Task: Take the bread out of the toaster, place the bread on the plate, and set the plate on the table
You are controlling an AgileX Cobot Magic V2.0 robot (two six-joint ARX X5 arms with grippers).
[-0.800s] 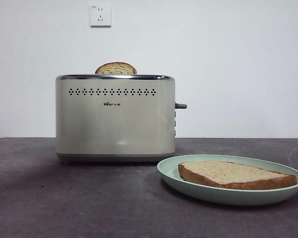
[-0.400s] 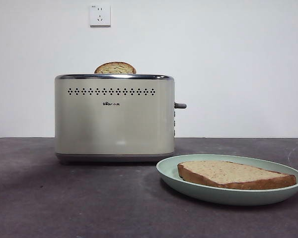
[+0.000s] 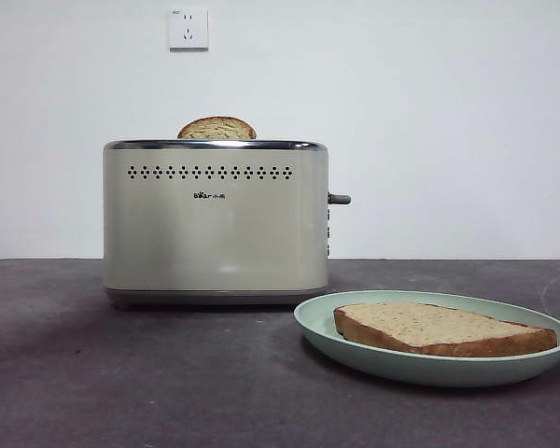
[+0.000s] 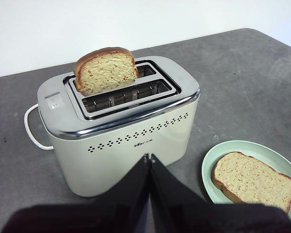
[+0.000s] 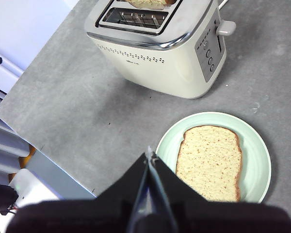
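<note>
Bread, pale tan w/ brown crust, lies flat on mint plate on table beside toaster. I see left claw & right claw both clenched, empty.

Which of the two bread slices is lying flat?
The large pale slice on the mint-green plate; the smaller domed slice stands upright in the toaster.

The toaster is showing smooth, satin cream sides under a glossy chrome rim. Beside the toaster, the plate is looking smooth and faintly glossy, on the matte, mottled table.
</note>
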